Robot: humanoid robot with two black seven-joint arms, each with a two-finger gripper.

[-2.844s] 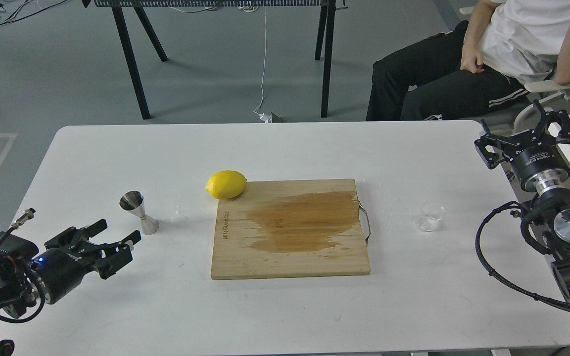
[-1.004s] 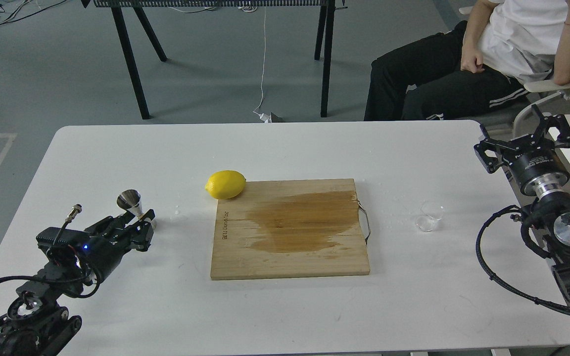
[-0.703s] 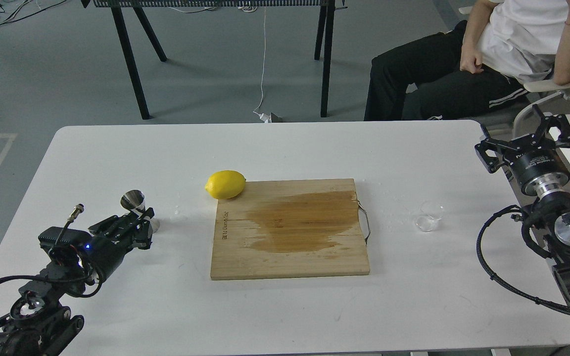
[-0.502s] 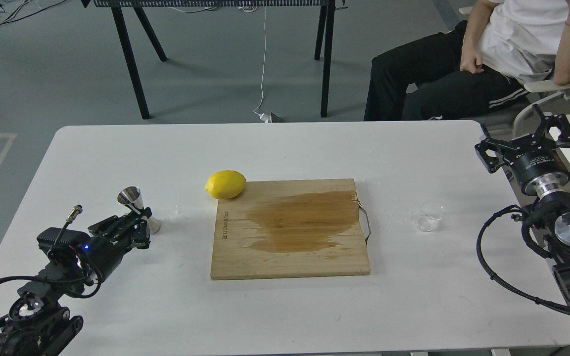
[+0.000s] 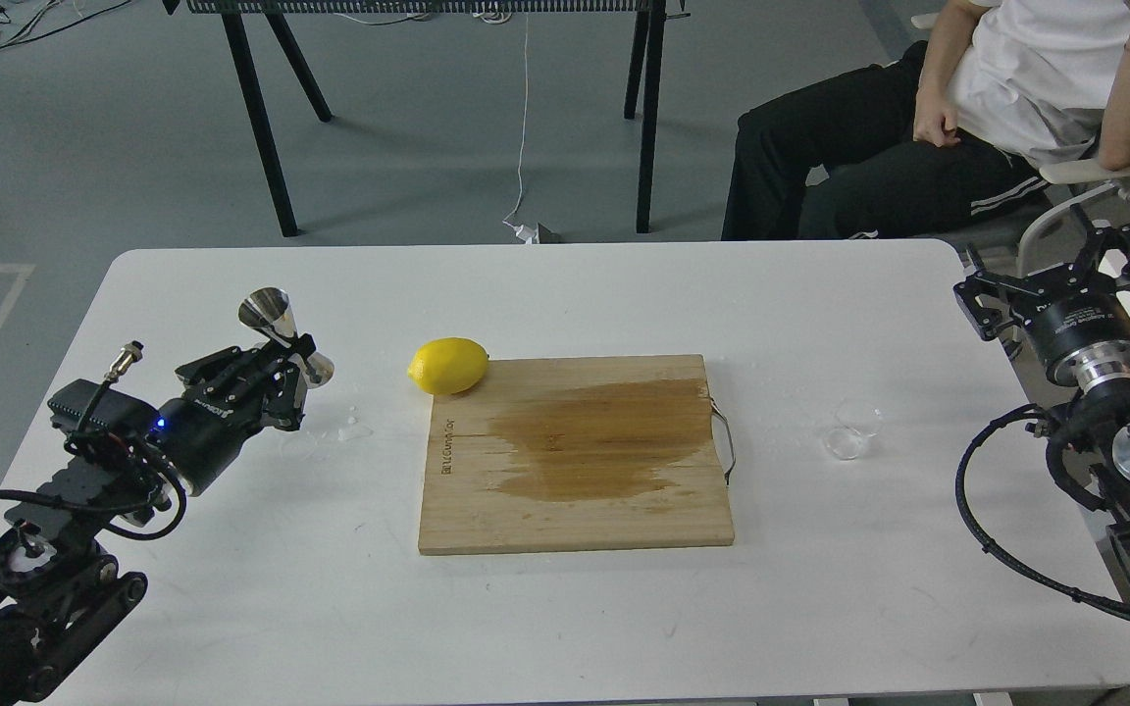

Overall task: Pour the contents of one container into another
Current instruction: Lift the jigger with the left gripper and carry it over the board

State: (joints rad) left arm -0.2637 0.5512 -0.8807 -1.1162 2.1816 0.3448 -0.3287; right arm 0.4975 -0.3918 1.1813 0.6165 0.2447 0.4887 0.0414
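The left gripper [image 5: 292,378] clamps the tilted jigger [image 5: 282,335] at its waist, clear of the table [image 5: 565,608]. The right gripper [image 5: 1060,279] hangs spread and empty, well away from the clear cup [image 5: 849,431], probably its pick.

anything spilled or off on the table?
Yes. A big dark wet stain covers the cutting board, and droplets sit on the table left of it. Left hand holds the jigger tilted.

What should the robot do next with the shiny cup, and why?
Probably carry the shiny steel hourglass jigger, gripped tilted in the left gripper, rightward toward the tiny clear cup, which sits untouched across the wooden cutting board.
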